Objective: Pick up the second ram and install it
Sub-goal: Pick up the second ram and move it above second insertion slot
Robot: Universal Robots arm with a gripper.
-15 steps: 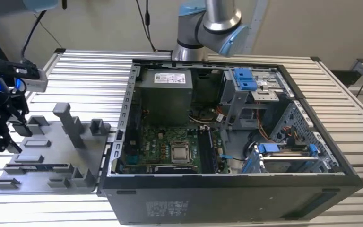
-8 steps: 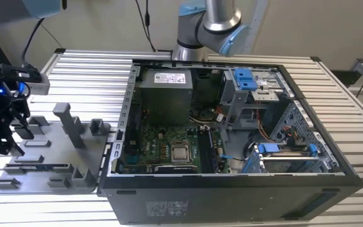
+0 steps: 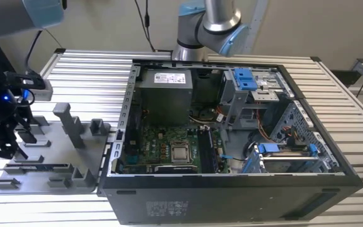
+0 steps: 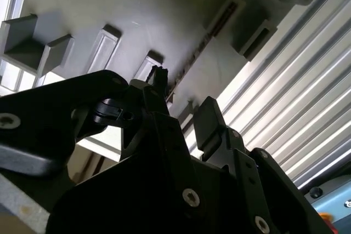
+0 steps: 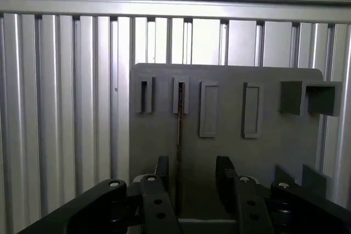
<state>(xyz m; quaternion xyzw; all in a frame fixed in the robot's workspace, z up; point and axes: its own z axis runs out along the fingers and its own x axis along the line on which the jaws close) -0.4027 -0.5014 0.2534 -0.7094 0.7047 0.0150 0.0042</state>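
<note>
Gripper (image 5: 193,165) seen open, astride second ram (image 5: 179,135) stood edge-up in holder plate (image 5: 274,146). Ram judged light, stiff, fragile; best held by flat faces, mid-length.

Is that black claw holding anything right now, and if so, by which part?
Nothing is held. The jaws of the gripper stand open either side of the second ram, which sits edge-on in the grey holder plate.
</note>
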